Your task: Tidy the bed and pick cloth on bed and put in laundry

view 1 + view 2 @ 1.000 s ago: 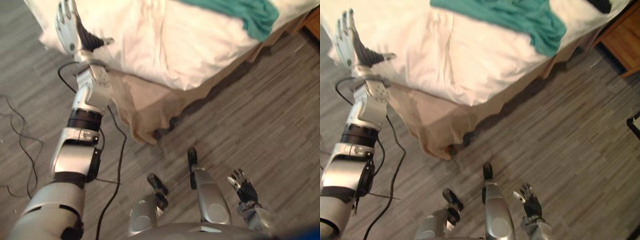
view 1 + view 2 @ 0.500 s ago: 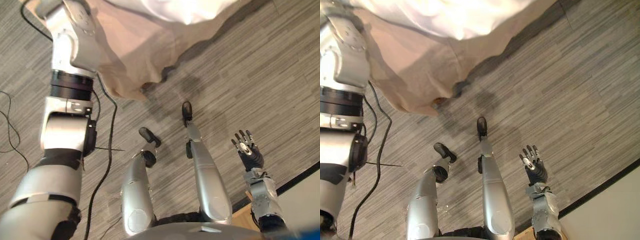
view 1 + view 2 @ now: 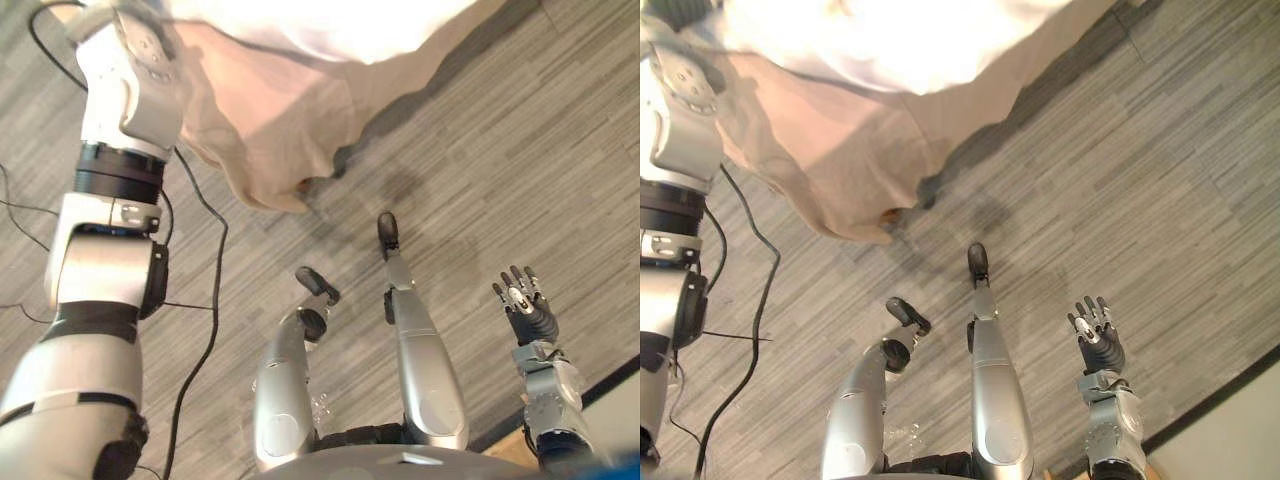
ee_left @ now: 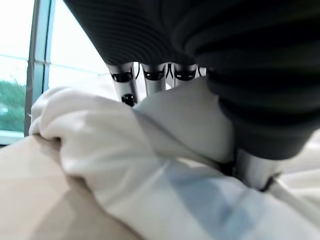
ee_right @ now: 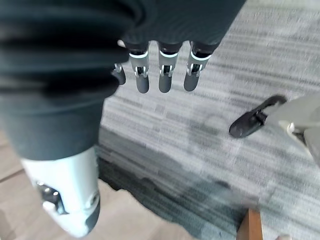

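The bed's white duvet [image 3: 330, 25] runs along the far edge, with the beige bed skirt [image 3: 270, 130] hanging to the floor below it. My left arm [image 3: 120, 100] reaches up to the bed's corner. In the left wrist view my left hand [image 4: 152, 80] has its fingers curled down into a bunched fold of the white duvet [image 4: 150, 145], the thumb pressing from the other side. Over the floor at the lower right my right hand [image 3: 525, 305] hangs open with straight fingers [image 5: 160, 70] and holds nothing.
Grey plank floor [image 3: 480, 170] spreads in front of the bed. A dark baseboard and light wall [image 3: 1230, 430] close off the lower right corner. A window [image 4: 15, 75] shows past the bed in the left wrist view.
The camera has tilted down, so the bed top and green cloth have left the picture. My left hand, open beside the bed corner before, has curled into the duvet. The right hand stays open.
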